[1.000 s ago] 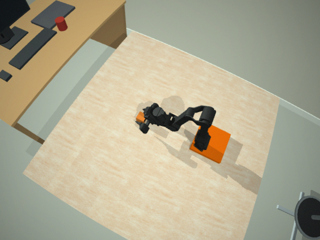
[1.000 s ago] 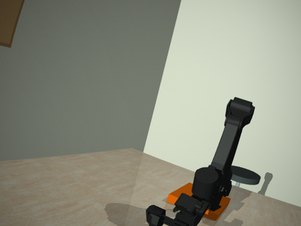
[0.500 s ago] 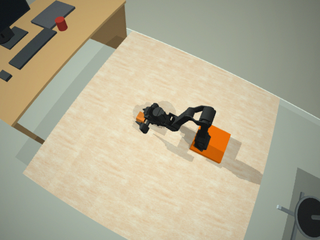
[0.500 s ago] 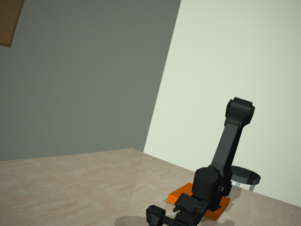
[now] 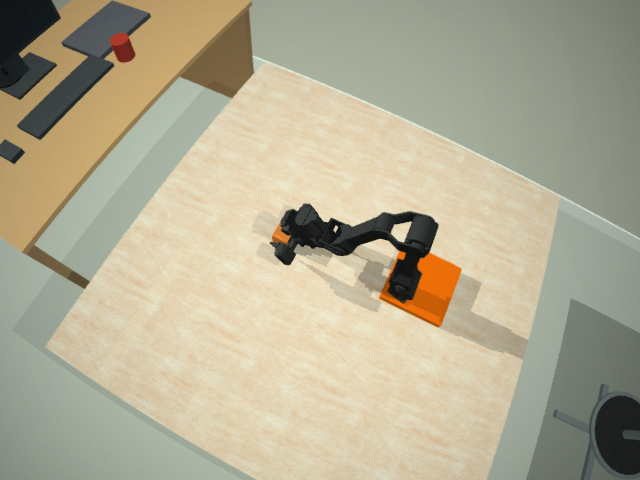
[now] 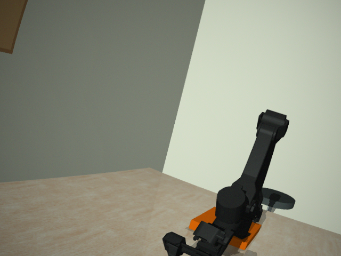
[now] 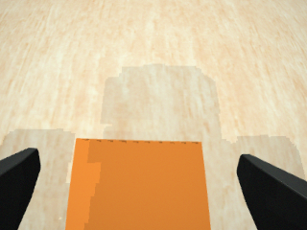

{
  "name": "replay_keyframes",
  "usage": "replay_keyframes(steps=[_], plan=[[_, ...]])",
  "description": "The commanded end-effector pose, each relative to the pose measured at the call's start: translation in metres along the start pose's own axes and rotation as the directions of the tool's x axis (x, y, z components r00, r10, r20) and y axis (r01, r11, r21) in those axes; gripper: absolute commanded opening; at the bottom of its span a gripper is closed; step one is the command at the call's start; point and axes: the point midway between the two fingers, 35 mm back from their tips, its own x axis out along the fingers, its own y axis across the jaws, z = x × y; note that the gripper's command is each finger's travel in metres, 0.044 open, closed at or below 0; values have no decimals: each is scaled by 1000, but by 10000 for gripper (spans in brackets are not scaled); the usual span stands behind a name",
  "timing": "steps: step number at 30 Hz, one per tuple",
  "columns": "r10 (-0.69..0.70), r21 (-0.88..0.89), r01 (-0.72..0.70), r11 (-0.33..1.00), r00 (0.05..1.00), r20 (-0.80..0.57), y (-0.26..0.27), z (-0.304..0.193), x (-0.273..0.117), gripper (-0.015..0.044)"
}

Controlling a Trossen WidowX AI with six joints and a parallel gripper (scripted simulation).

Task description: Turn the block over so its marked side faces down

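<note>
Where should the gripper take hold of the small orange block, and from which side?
Probably by two opposite side walls, from above: the block looks straight-edged and lies between the open fingers, with table showing beside both walls.

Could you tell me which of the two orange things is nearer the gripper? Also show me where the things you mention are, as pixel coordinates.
The small block (image 5: 279,235) (image 7: 149,187), between the open gripper's fingers; the larger orange slab (image 5: 439,279) (image 6: 203,217) is under the arm's base.

Table (image 5: 217,330) (image 6: 82,215) (image 7: 158,29): pale wood look, streaky grain, matt. Block (image 5: 279,235) (image 7: 149,187): flat orange, smooth, matt, material undetermined. Arm (image 5: 361,235) (image 6: 258,159): black, plastic-like, low sheen. Desk (image 5: 155,77): tan, wood-like, smooth. Cup (image 5: 123,48): red, smooth, matt. Base plate (image 5: 448,279) (image 6: 201,218): orange, smooth, matt.
</note>
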Motion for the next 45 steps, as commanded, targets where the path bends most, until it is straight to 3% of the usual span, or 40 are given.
replay_keyframes(steps=[1,7,23,39,45], plan=[[4,0,-4,1000,984,-178,0,24,-16,440],[6,3,-5,1000,926,-378,0,41,-61,440],[6,3,-5,1000,915,-402,0,43,-62,440],[5,3,-5,1000,629,-777,0,78,-51,440],[5,3,-5,1000,614,-790,0,78,-50,440]])
